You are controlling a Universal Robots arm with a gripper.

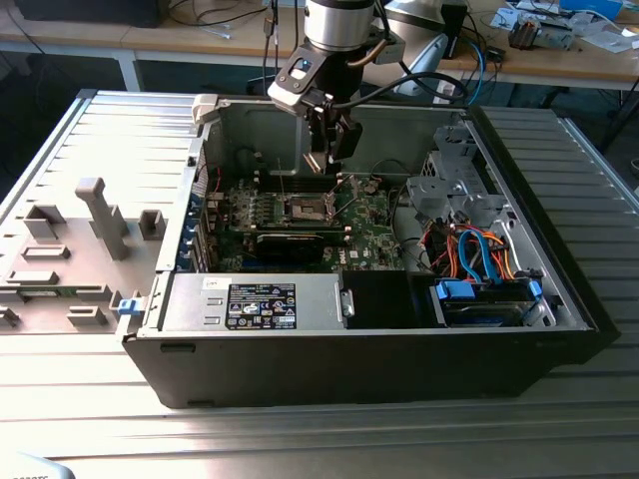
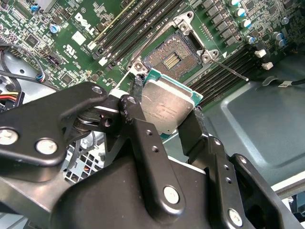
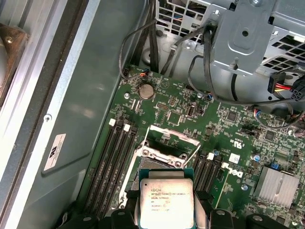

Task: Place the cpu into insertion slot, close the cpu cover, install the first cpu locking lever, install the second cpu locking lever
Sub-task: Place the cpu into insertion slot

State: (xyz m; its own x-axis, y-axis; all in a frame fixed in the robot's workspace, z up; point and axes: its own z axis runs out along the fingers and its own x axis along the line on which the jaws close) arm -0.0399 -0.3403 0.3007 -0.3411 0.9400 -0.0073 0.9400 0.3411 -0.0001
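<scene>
Above the motherboard [image 1: 371, 228] in the open PC case [image 1: 399, 349], the gripper [image 1: 329, 155] pinches the cpu [image 2: 167, 109] by two opposite edges, metal top up, so it hangs level w/ the insertion slot [image 2: 171, 59], near but not yet in. The cpu cover [image 3: 162, 153] stands open, so the slot is free.

Second wrist view: cpu [image 2: 167, 107] lower edge hidden behind hand [image 2: 167, 96] fingers [image 2: 143, 129]; insertion slot [image 2: 169, 59] near edge partly covered by cpu. Exterior view: cpu too small, probably masked by hand.
</scene>
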